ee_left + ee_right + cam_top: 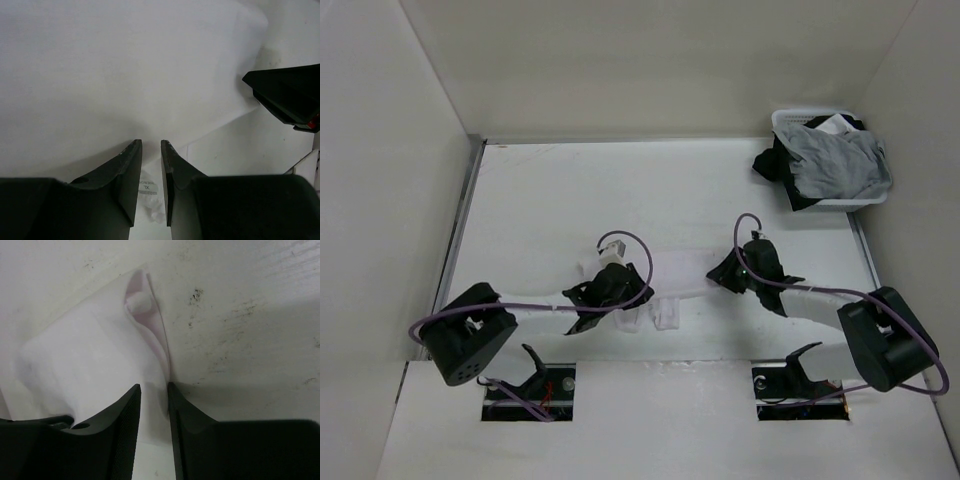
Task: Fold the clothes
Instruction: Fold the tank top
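Meanwhile, my left gripper point(150, 145), narrowly parted, sat low over the white top point(85, 365), which lay flat on the bench point(570, 200); my right gripper point(154, 386), equally narrow, straddled its edge, apparently lined up for a fold.

The top point(90, 365) is plain white, faintly pink at one fold. The table point(260, 340) is white with dark specks. The basket point(788, 120) is white. The grey garment point(840, 160) and the black garment point(770, 165) are plain.

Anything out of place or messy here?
Yes: the grey garment and black garment spill over the rim of the white basket at the far right. One edge of the white top is curled, and the table shows dark scuffs.
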